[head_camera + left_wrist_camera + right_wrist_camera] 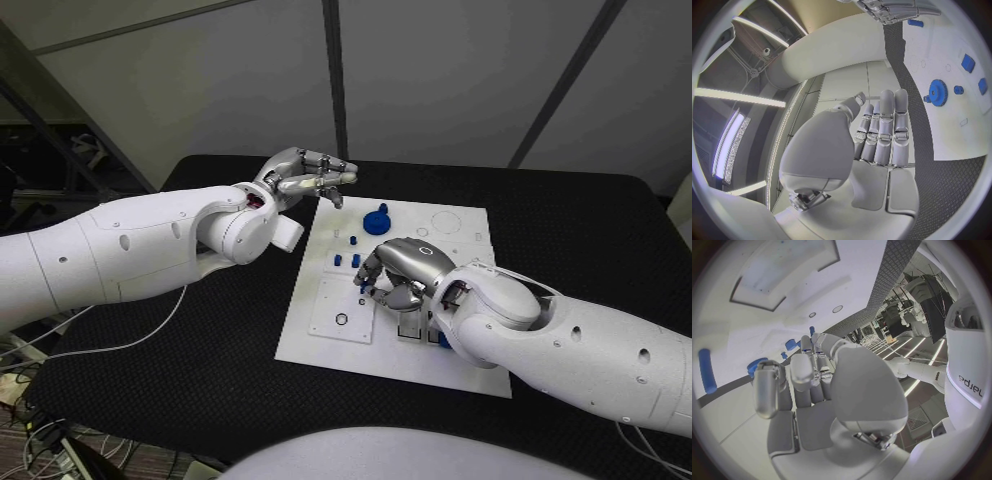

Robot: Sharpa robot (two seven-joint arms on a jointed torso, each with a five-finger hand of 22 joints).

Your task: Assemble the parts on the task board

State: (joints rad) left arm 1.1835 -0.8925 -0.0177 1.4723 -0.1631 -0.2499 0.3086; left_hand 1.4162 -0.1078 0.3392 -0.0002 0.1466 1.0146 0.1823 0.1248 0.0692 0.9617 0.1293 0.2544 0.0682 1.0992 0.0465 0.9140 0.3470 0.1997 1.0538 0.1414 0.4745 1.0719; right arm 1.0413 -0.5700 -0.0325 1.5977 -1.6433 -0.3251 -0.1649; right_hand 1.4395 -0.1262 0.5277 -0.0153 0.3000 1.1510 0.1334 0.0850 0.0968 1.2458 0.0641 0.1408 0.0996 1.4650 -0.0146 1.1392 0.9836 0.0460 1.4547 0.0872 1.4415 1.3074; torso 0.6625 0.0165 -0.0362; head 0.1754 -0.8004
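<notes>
From the head camera, a white task board (325, 335) lies mid-table. The left hand (306, 177) hovers above its far left corner, fingers nearly straight, apparently empty. The right hand (400, 268) rests over the board's middle, fingers bent; whether it holds anything is unclear. A blue gear (378, 221) sits between them. The left wrist camera shows its hand's fingers (884, 131) straight and together, the gear (937, 92) just beyond. The right wrist camera shows curled fingers (799, 377) above small blue parts (756, 365).
</notes>
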